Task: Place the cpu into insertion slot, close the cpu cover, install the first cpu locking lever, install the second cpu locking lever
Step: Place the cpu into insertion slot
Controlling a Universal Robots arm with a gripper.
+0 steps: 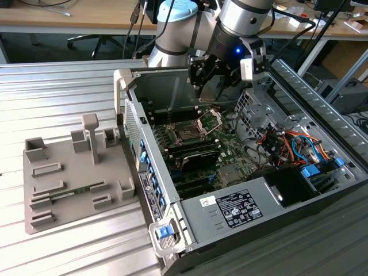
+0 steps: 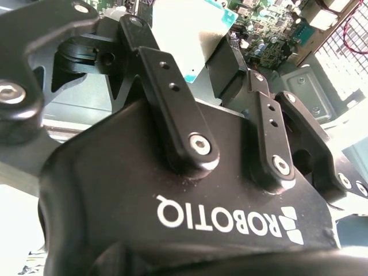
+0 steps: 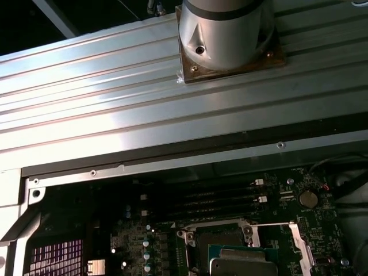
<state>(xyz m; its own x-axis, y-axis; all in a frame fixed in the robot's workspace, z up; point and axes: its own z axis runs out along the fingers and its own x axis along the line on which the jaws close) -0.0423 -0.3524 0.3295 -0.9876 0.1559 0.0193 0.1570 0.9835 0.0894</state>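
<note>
Cpu (image 2: 187, 34) noted in the second wrist view: flat square piece, bright metal face, green edge, sitting between the black fingers (image 2: 172, 103) of the pincer (image 2: 185, 43). The fingers are closed in on its two opposite edges, so the pincer is clamped on it. Green circuit board (image 2: 270, 34) in the background beyond.

First wrist view: cpu (image 3: 244, 267) close to the camera, silver top with green border, overlapping one edge of the insertion slot (image 3: 221, 236). Slot is open, dark inside, silver rim showing. Cpu cover (image 3: 302, 244) stands raised beside the slot. Long black memory slots (image 3: 213, 198) run along the board on the slot's far side. Past the case wall, the ribbed metal worktop (image 3: 144, 109) and the arm's base (image 3: 227, 29) bolted to it.

Exterior view: pincer (image 1: 214, 80) hangs inside the open computer case (image 1: 149, 172), above the board and apart from it. Insertion slot (image 1: 187, 133) lies below it, toward the exterior view's left. Cpu cover (image 1: 210, 119) tilted up, hinged open just beside the slot. Grey fixture tray (image 1: 46, 201) on the worktop (image 1: 69, 86), to the exterior view's left of the case.
</note>
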